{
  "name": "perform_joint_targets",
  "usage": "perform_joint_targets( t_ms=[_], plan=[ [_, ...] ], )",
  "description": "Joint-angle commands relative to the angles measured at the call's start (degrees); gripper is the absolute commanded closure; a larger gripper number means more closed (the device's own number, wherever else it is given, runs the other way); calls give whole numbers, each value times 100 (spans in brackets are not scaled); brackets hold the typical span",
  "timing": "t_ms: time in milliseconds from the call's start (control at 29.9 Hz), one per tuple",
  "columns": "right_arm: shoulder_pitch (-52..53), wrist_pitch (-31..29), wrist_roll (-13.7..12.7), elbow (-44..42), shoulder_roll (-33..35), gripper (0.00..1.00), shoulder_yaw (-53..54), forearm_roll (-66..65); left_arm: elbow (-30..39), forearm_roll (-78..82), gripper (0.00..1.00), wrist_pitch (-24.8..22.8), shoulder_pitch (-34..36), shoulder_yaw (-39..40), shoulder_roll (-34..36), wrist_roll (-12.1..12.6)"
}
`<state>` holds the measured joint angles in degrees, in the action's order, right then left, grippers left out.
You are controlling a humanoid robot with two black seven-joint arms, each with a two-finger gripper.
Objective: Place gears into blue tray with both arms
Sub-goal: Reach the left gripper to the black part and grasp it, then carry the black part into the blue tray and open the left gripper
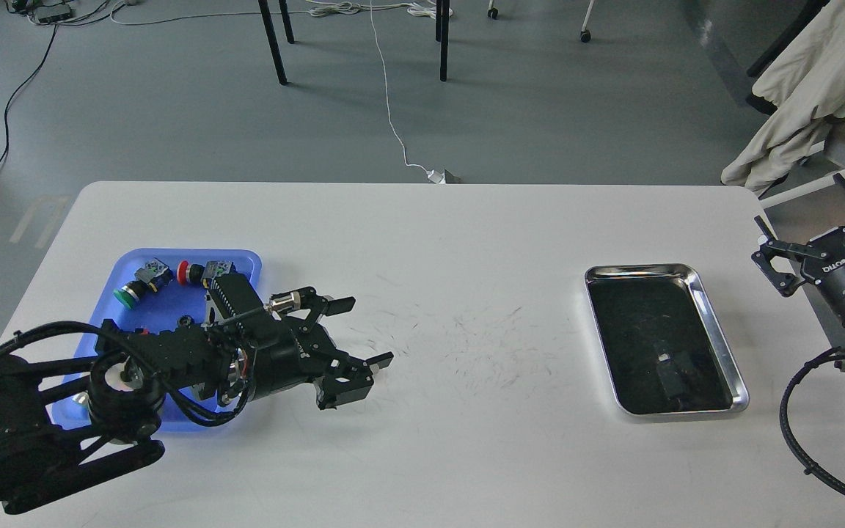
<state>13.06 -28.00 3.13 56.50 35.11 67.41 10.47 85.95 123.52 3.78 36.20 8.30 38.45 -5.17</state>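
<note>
Seemingly the task is well along, though the view leaves some doubt. The blue tray (pixel 250 258) sits at the left of the white bench (pixel 422 455), partly covered by the left arm (pixel 166 352), which lies across its near half. In the tray's far part rest a green-capped switch (pixel 136 286) and a red-capped switch (pixel 195 273). Just below them, close to the arm, a small dark toothed ring (pixel 186 320) shows on the blue floor; I judge it to be one of the gears, already placed. A second gear I cannot find: it may be hidden under the arm, or it may not be there at all.

The left gripper (pixel 364 331) hovers over bare bench just to the right of the tray, its fingers (pixel 381 358) spread apart and holding nothing. The right gripper (pixel 807 235) hangs beyond the right edge of the bench, well apart from everything; its fingers also stand spread and empty.

The silver tray (pixel 716 323) at the right reflects darkly; a pale speck and a dark patch show in it, too unclear to call a gear or a mere reflection.

So at least one gear looks delivered and neither arm carries another. What remains, in my judgement, is to account for the second gear and, if it is not in the blue tray, to fetch it.
</note>
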Motion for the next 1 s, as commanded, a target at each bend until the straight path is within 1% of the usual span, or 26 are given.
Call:
perform_joint_targets(
  t_ms=[0, 67, 234, 468, 602, 735, 802, 869, 936, 969],
  plan=[
    [143, 0, -15, 45, 5, 4, -236, -45, -534, 148, 4, 350, -209, 23, -355, -10],
    [266, 0, -14, 37, 13, 4, -395, -45, -719, 148, 5, 483, -253, 23, -505, -2],
    [311, 0, -23, 45, 5, 4, -457, -45, -904, 148, 6, 492, -385, 40, -690, 25],
    [311, 0, -14, 45, 13, 4, -457, -45, -1036, 148, 19, 501, -552, 49, -734, 33],
    [311, 0, -14, 45, 13, 4, -457, -45, -1159, 148, 28, 562, -684, 75, -760, 7],
    [311, 0, -14, 28, 13, 4, -457, -45, -1230, 148, 45, 597, -798, 137, -760, 7],
    [311, 0, -14, 19, 13, 3, -448, -45, -1239, 148, 56, 589, -816, 128, -760, 7],
    [311, 0, -14, 19, 22, 3, -448, -45, -1239, 148, 63, 597, -825, 128, -752, 7],
    [311, 0, -14, 28, 13, 3, -448, -45, -1239, 148, 80, 597, -860, 137, -752, -2],
    [311, 0, -14, 28, 13, 3, -448, -45, -1230, 148, 85, 589, -877, 146, -743, 7]
  ],
)
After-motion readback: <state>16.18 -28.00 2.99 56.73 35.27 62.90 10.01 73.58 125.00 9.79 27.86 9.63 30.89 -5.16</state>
